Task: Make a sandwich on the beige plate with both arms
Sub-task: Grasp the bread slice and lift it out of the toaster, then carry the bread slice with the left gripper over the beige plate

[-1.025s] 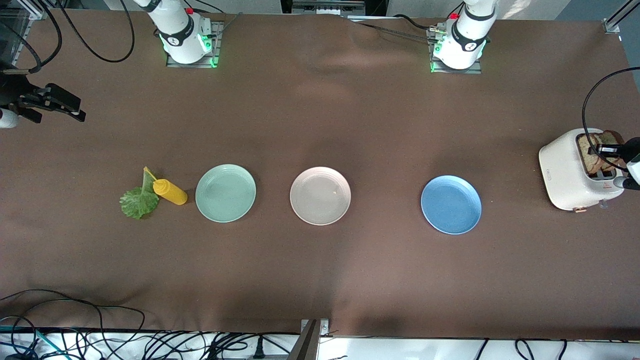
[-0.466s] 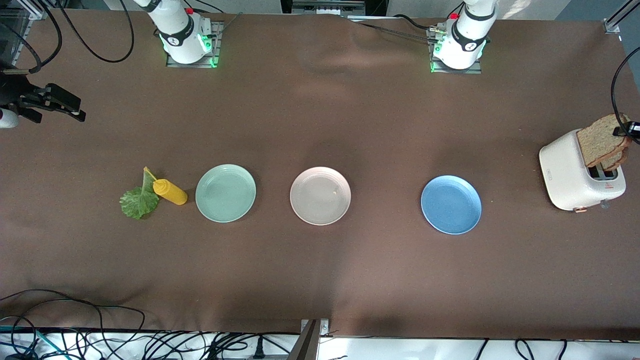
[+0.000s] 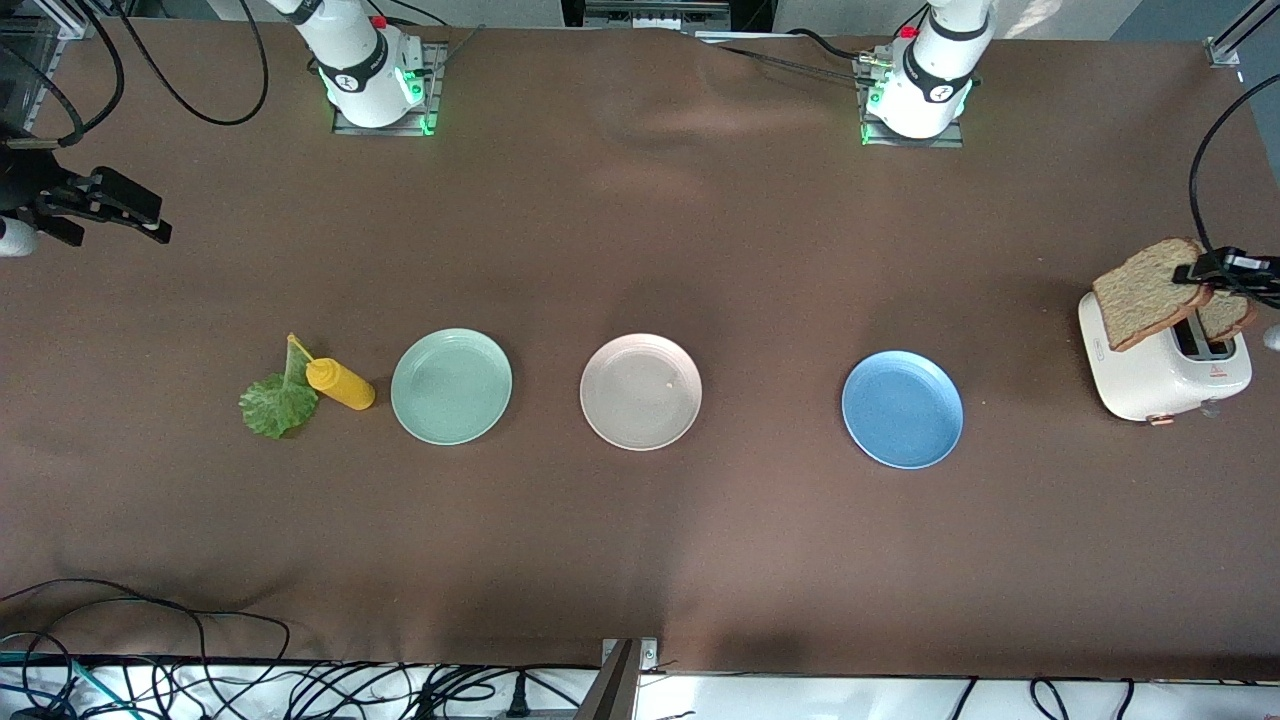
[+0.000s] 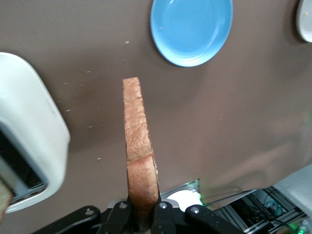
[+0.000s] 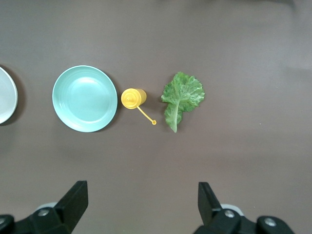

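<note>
A speckled brown bread slice (image 3: 1145, 293) hangs tilted over the white toaster (image 3: 1140, 375), and my left gripper (image 3: 1205, 272) is shut on its crust edge. In the left wrist view the slice (image 4: 138, 141) shows edge-on between the fingers of that gripper (image 4: 141, 208). A second slice (image 3: 1228, 316) stands in the toaster slot. The beige plate (image 3: 640, 391) lies bare at the table's middle. The green lettuce leaf (image 3: 277, 402) lies toward the right arm's end. My right gripper (image 3: 158, 224) waits open in the air over that end, and it (image 5: 141, 190) holds nothing.
A blue plate (image 3: 902, 408) lies between the beige plate and the toaster. A mint-green plate (image 3: 451, 385) lies beside the beige plate toward the right arm's end. A yellow squeeze bottle (image 3: 342, 384) stands upright beside the lettuce. Cables run along the table's near edge.
The left gripper has pulled the bread slice up out of the toaster and carried it a little toward the blue plate. The right arm has not moved.
</note>
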Action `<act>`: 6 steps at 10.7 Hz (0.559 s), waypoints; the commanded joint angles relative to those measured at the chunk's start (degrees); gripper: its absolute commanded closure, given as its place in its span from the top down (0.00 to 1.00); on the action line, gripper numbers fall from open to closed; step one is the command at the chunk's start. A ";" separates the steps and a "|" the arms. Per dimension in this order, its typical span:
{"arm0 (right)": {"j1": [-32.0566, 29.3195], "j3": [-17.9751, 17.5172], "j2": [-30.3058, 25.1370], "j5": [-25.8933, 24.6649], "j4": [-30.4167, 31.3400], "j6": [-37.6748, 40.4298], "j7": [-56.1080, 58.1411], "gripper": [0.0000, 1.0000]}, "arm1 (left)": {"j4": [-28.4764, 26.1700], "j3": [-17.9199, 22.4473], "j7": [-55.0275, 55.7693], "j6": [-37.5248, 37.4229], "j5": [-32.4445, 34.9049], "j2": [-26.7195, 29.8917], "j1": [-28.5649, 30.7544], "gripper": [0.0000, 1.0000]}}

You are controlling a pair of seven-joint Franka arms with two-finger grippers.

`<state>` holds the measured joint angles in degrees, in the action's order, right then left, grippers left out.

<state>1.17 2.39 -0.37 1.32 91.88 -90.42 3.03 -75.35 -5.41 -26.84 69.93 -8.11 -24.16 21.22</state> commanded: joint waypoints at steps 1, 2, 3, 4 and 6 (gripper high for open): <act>0.15 -0.02 0.28 -0.71 -1.17 0.95 -0.30 1.00 | 0.38 0.40 6.35 0.29 -7.06 -1.76 -5.29 0.00; 0.15 -0.02 0.37 -0.71 -1.17 0.78 -0.30 1.00 | -0.06 0.40 8.28 2.64 -10.66 -2.99 -6.53 0.00; 0.15 -0.02 0.37 -0.71 -1.17 0.69 -0.39 1.00 | -1.63 0.40 10.13 6.67 -13.83 -3.87 -8.02 0.00; 0.23 -0.10 0.46 -0.71 -1.17 0.69 -0.39 1.00 | -2.78 0.40 11.28 10.45 -16.39 -4.75 -9.86 0.00; 0.23 -0.10 0.37 -0.71 -1.17 1.13 -0.39 1.00 | -2.87 0.40 14.79 14.86 -23.32 -7.03 -14.17 0.00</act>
<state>1.19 2.37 -0.33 1.31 91.85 -90.41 3.03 -78.31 -5.51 -14.64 82.30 -27.16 -30.18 9.88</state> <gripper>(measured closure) 0.000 0.899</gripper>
